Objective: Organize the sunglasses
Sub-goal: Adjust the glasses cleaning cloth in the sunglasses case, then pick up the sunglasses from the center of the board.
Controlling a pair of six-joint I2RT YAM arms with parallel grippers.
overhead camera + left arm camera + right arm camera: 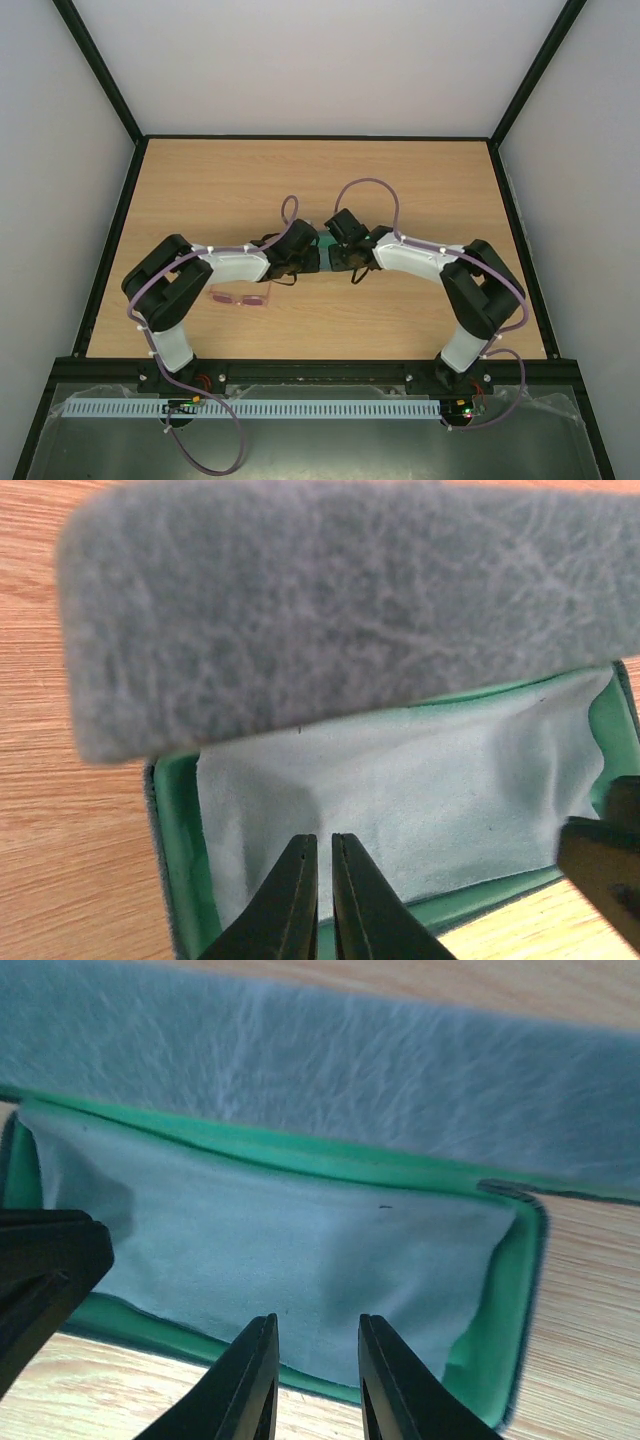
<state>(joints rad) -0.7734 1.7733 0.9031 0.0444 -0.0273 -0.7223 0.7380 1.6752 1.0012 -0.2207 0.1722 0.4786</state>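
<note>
Now: sunglasses (240, 296) lie on table (300, 180); left fingers (285, 900) nearly closed, right fingers (248, 1385) part-open (both empty), over open case (350, 610).

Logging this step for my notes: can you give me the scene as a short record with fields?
case: open at mid-table, green lining showing
cloth: light blue, lying inside the case
sunglasses: on the table, outside the case, to its near left, unheld
left claw: over the cloth, all but shut, nothing visible between its fingers
right claw: open, over the cloth from the case's other end
</note>
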